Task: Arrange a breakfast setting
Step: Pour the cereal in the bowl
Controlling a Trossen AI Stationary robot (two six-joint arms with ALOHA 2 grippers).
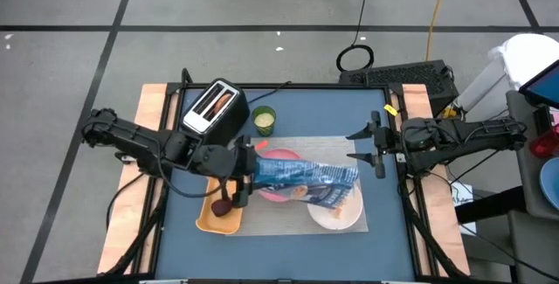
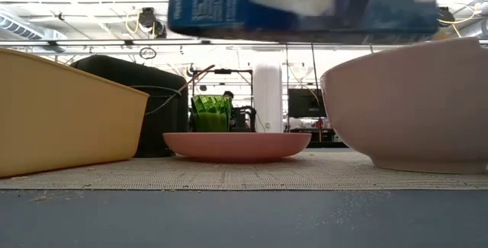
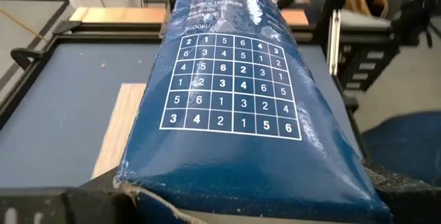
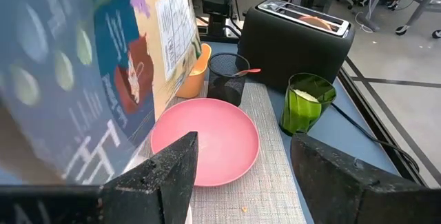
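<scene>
mat [image 1: 288, 218] of grey weave carries one round pink plate [image 4: 207, 145], one white bowl [image 1: 336, 211]; left tool [image 1: 245, 169] pinches one glossy blue cereal box [image 1: 301, 176]; right tool [image 1: 377, 148] spread.

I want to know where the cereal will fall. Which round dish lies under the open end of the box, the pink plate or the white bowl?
The white bowl. The blue cereal box ends above it; the pink plate lies beneath the box's middle.
</scene>
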